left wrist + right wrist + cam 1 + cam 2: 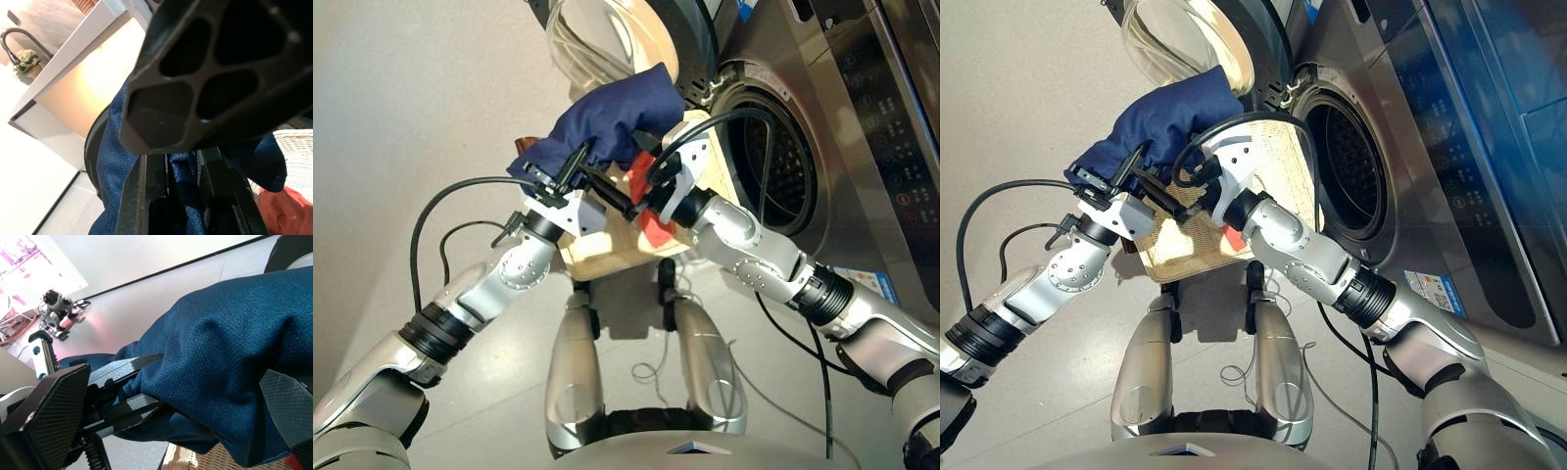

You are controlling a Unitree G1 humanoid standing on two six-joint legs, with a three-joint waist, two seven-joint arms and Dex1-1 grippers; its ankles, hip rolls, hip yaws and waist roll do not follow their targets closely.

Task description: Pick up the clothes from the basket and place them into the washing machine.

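nowhere legible: washing machine [862, 108] panel markings, sticker [1427, 290].

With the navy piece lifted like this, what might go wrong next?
The navy garment hangs bunched off the left end effector and might catch on the open door. The right end effector has open fingers beside it, with no grip. The coral garment is left in the basket.

Your basket [1197, 245] sits near and left of the washing machine [1400, 127]. One garment [617, 117] hangs above it, the other garment [656, 227] lies inside; the open door [607, 39] stands close behind.
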